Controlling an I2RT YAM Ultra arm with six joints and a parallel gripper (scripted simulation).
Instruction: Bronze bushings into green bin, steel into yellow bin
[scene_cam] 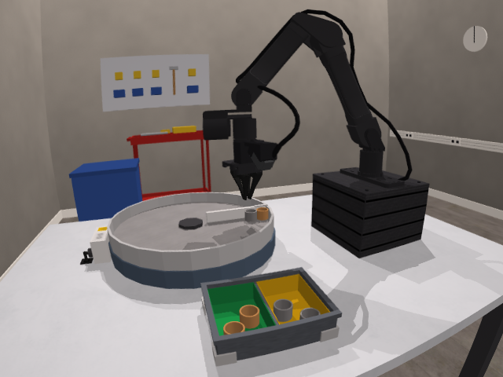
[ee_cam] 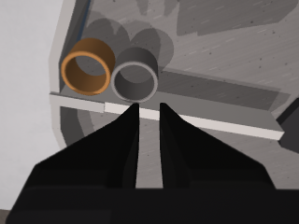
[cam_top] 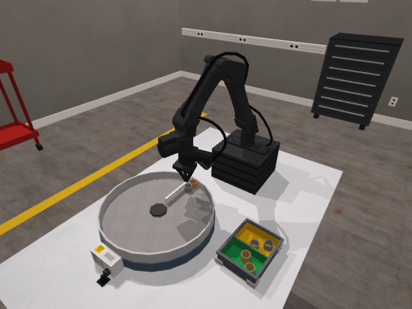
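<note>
Every view shows empty jaws above steel bushing [ee_cam: 135, 81].

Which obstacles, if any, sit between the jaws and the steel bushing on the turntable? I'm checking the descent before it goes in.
Nothing visible does. The gripper, nearly shut and empty, hangs above the white bar, just short of the steel bushing. The bronze bushing sits right beside the steel one near the turntable rim, crowding that side.

Grey walls enclose a wood-plank floor crossed by a yellow line [cam_top: 83, 183]; a black drawer cabinet [cam_top: 357, 80], red cart [cam_top: 13, 100] and blue bin [scene_cam: 106, 187] stand nearby.
</note>
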